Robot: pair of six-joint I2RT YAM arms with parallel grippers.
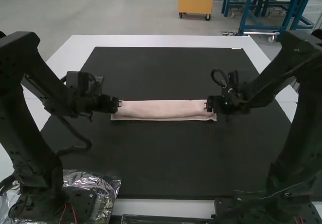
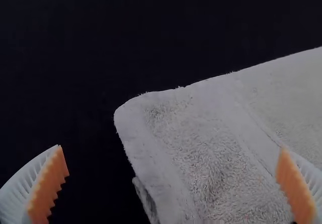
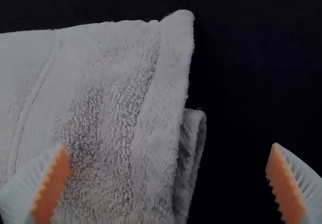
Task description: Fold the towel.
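The pink towel [image 1: 163,110] lies folded into a long narrow strip across the middle of the black mat, a lower layer showing along its near edge. At its left end is my left gripper [image 1: 118,104], and at its right end my right gripper [image 1: 207,105]. In the left wrist view, my left gripper [image 2: 173,183] is open, its fingers wide apart around a corner of the towel [image 2: 211,148]. My right gripper [image 3: 168,183] is also open in the right wrist view, one finger over the towel [image 3: 100,128] and the other beyond its end edge.
The black mat [image 1: 166,168] extends in front of and behind the towel on the white table [image 1: 151,41]. Crinkled clear plastic [image 1: 108,186] lies by the left arm's base. A cable loops beside the left arm.
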